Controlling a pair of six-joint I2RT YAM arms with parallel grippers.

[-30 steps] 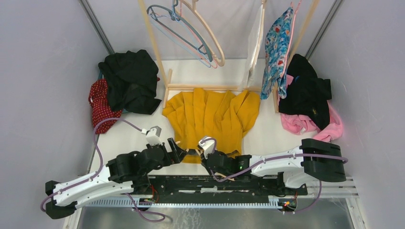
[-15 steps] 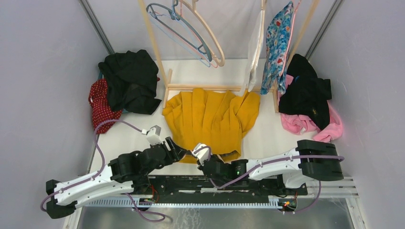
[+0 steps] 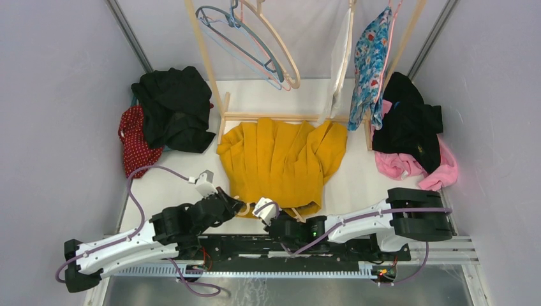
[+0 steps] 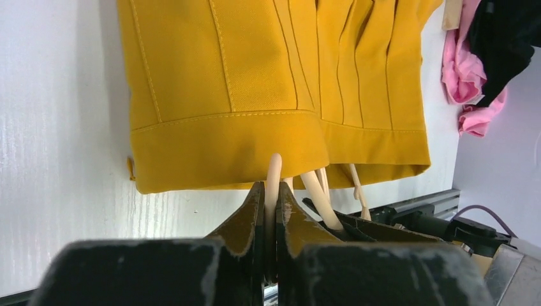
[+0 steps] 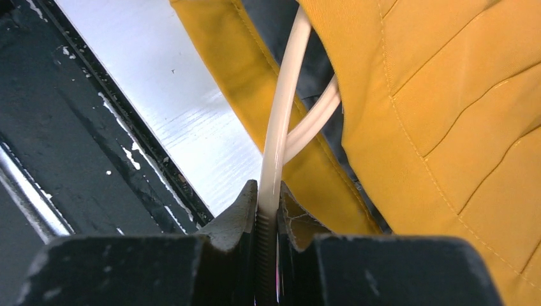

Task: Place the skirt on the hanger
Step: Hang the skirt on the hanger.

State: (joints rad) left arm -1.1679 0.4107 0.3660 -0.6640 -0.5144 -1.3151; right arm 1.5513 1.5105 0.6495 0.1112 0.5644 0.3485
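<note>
The yellow skirt (image 3: pixel 281 162) lies flat on the white table, waistband toward the arms. A cream hanger (image 4: pixel 274 173) pokes out from under the waistband (image 4: pixel 223 150); most of it is hidden inside the skirt. My left gripper (image 3: pixel 237 205) is at the waistband's left end, shut on one rod of the hanger (image 4: pixel 268 188). My right gripper (image 3: pixel 268 213) sits just to its right, shut on another cream rod (image 5: pixel 284 115) that runs up into the skirt (image 5: pixel 446 127).
A wooden rack (image 3: pixel 210 64) at the back carries empty hangers (image 3: pixel 255 44) and a floral garment (image 3: pixel 370 57). A black and red pile (image 3: pixel 173 108) lies at the left, a black and pink pile (image 3: pixel 408 127) at the right. A black rail (image 3: pixel 287 245) runs along the near edge.
My left gripper has gone from open to shut on the hanger rod. The right arm has turned a little with the hanger, the skirt's waistband staying about where it was.
</note>
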